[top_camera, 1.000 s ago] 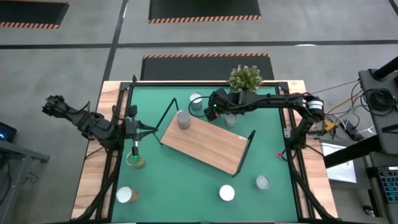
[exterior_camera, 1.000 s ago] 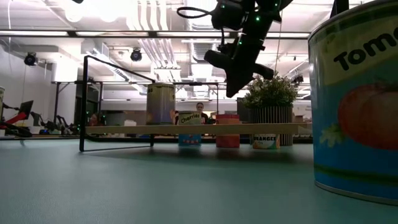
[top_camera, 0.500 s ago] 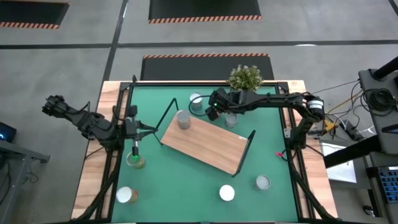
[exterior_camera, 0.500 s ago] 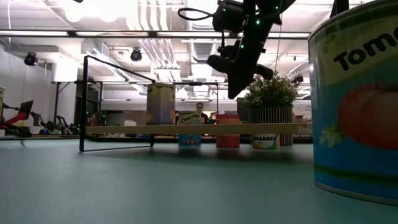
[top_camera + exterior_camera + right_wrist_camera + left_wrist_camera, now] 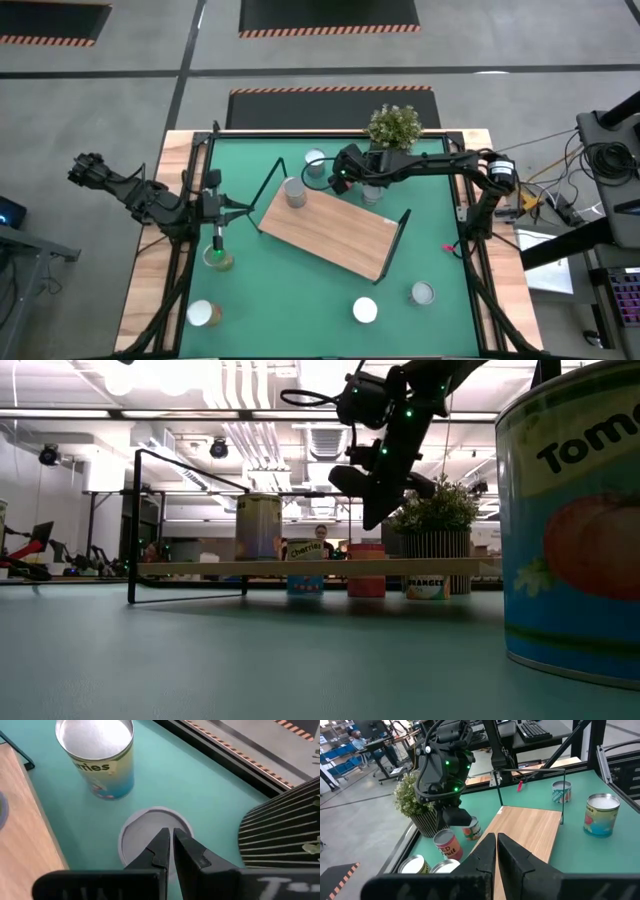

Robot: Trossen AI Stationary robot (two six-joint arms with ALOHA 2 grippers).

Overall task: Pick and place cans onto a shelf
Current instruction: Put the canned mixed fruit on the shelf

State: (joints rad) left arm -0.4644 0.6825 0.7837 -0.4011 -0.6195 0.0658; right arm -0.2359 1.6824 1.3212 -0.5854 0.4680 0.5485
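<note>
The right gripper (image 5: 341, 174) had been lowered slightly and, fingers nearly together and empty, was held above a silver-topped can (image 5: 154, 832) beside the shelf (image 5: 330, 232), apparently for picking; the left gripper (image 5: 222, 208), seemingly closed, waited.

The right hand (image 5: 170, 845), fingers together, hangs over a silvery-topped can (image 5: 142, 831); another can (image 5: 99, 757) stands near.

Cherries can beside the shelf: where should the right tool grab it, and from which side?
Grip the Cherries can by its side wall just under the rim, coming straight down: it stands upright, lid up, with bare mat around it. The right tool hangs shut over the neighbouring grey-topped can; open it first.
</note>
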